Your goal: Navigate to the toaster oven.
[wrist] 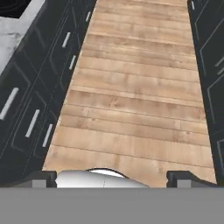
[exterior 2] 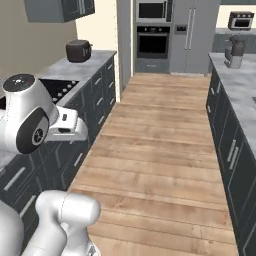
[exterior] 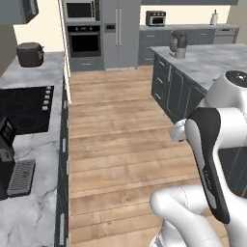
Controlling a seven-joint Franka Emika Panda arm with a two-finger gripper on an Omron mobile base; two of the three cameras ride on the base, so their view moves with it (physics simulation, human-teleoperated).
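The toaster oven (exterior: 155, 18) is a small boxy appliance with a silver front and a dark door. It stands on the far back counter, right of the tall grey fridge (exterior: 120, 34), and appears in the right base view as the toaster oven (exterior 2: 240, 20) at the top right. My gripper (wrist: 116, 179) hangs over the wooden floor of the aisle. Its fingertips (wrist: 43, 178) stand wide apart, open, with nothing between them. The toaster oven is several metres ahead of the arm.
A marble island (exterior: 212, 58) with dark cabinets lines the aisle's right side and carries a grey appliance (exterior: 177, 44). The left counter (exterior: 34, 144) holds a black cooktop (exterior: 24, 108), a dark pot (exterior: 30, 54) and a black machine (exterior: 7, 159). A wall oven (exterior: 84, 41) stands at the aisle's end.
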